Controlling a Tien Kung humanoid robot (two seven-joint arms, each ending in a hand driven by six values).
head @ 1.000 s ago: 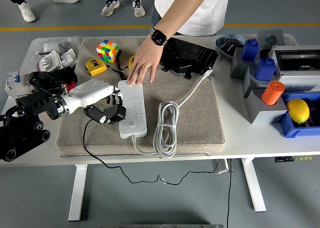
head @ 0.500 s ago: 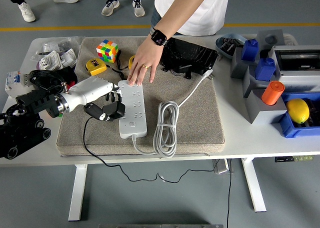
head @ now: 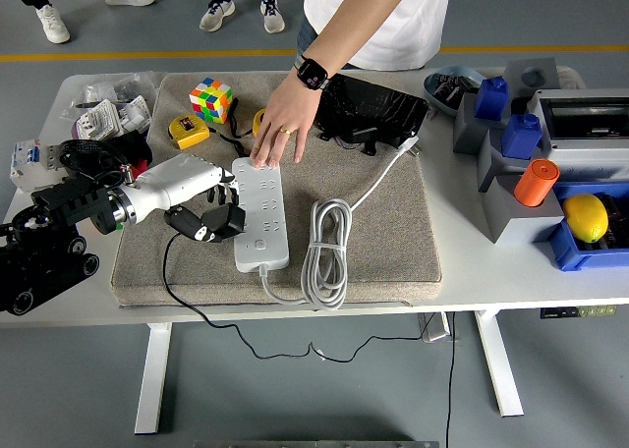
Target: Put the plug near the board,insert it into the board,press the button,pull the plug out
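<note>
Shifted slightly toward its arm: left hand, apparently clasping black plug beside power strip; person's hand steadying strip.

Off to the back left there's a multicoloured puzzle cube next to a yellow tape measure; far right, an orange cylinder and a yellow lemon-shaped ball.

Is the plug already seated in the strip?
No, the left hand holds the plug just beside the strip, off its left edge, not in a socket.
</note>
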